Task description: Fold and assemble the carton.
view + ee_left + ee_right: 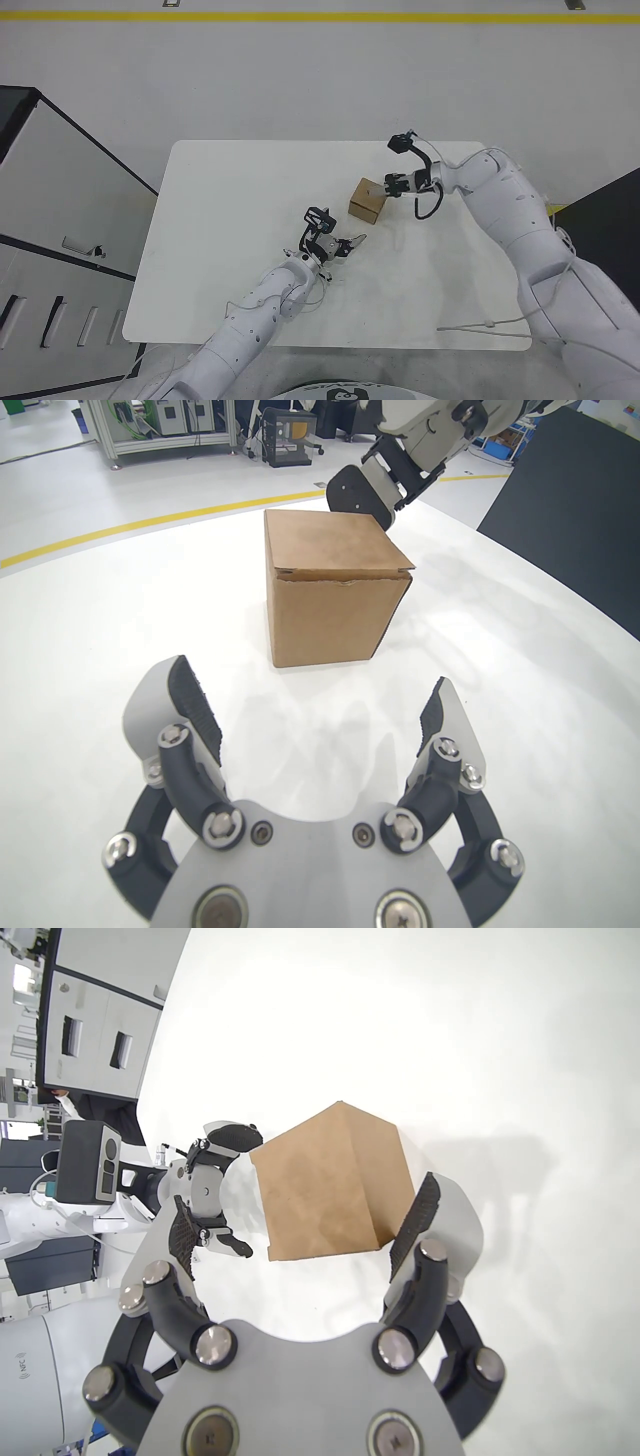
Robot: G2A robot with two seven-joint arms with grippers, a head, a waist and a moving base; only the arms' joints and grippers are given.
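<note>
Top view: the closed carton (366, 200) is shown standing on the white table (230, 230) between the two pincers. It lies ahead of the left pincer (350, 246), which is held spread and empty, and is flanked by the parted fingers of the right pincer (393, 185), nothing being gripped. Folding is judged all but finished: a thin gap is left along the lid edge facing the left pincer, so a gentle press there is called for. Bare table is left beside both pincers, its edge lying nearest behind the right one.
</note>
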